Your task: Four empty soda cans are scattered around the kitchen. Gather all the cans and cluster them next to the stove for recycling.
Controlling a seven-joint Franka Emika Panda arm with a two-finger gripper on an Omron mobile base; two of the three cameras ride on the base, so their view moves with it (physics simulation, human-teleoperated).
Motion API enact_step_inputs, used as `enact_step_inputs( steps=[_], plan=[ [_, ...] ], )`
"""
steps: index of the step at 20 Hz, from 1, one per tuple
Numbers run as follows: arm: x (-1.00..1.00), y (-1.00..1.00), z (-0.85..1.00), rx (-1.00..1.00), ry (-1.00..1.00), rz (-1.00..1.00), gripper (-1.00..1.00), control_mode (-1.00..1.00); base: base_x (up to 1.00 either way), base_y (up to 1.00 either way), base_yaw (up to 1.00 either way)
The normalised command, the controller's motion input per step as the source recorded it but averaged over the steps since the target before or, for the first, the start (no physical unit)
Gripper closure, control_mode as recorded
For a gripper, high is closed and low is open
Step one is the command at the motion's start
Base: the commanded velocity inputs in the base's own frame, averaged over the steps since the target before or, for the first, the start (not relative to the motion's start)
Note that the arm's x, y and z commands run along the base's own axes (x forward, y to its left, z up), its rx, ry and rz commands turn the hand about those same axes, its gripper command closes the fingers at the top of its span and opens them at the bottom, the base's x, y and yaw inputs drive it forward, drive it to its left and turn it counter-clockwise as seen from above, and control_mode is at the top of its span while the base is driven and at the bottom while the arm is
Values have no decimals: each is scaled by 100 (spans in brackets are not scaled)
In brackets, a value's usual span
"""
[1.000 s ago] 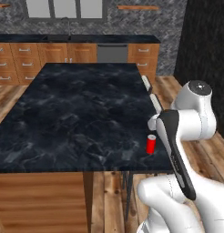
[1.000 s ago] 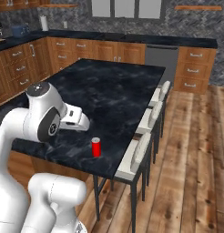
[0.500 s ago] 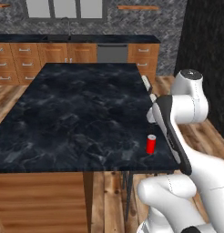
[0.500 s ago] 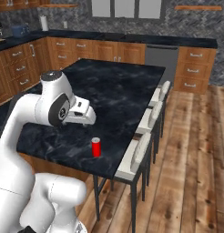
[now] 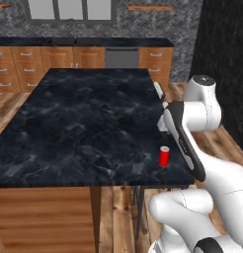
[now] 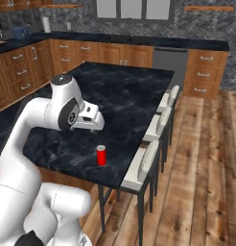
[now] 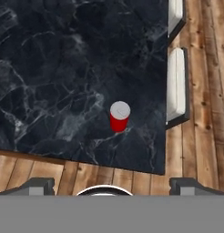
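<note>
One red soda can [image 5: 164, 156] with a silvery top stands upright near the right front corner of the black marbled island [image 5: 84, 123]. It also shows in the right base view as the can [image 6: 101, 155] and from above as the can [image 7: 119, 116]. My gripper [image 6: 93, 128] hovers over the island above the can and on its near side, pointing down, open and empty. Its fingertips [image 7: 38, 184] stand wide apart at the bottom of the hand view. From the left, the gripper [image 5: 163, 124] shows above the can. The stove is out of view.
White-cushioned stools [image 6: 151, 158] line the island's right edge, close to the can. Wood cabinets with black counters run along the back wall [image 5: 84, 49], with a grey dishwasher [image 6: 170, 60]. Plank floor [image 6: 206, 158] lies open to the right.
The arm's elbow has lifted and the hand has shifted slightly towards the can. The can has not moved and the gripper stays open.
</note>
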Motion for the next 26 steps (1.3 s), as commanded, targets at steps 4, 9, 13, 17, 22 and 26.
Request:
enact_step_inputs(
  steps=[4, 9, 13, 17, 22, 26],
  plan=[
    [29, -1, -16, 0, 4, 0, -100, -100, 0, 0, 0],
    [19, -4, -13, 0, 10, -1, -100, -100, 0, 0, 0],
    [19, -3, -15, 0, 5, -2, -100, -100, 0, 0, 0],
    [24, 0, -19, 0, 1, -1, -100, -100, 0, 0, 0],
    [21, 0, -17, 0, 1, -1, -100, -100, 0, 0, 0],
    [10, -4, -18, 0, 0, 0, -100, -100, 0, 0, 0]
  ],
)
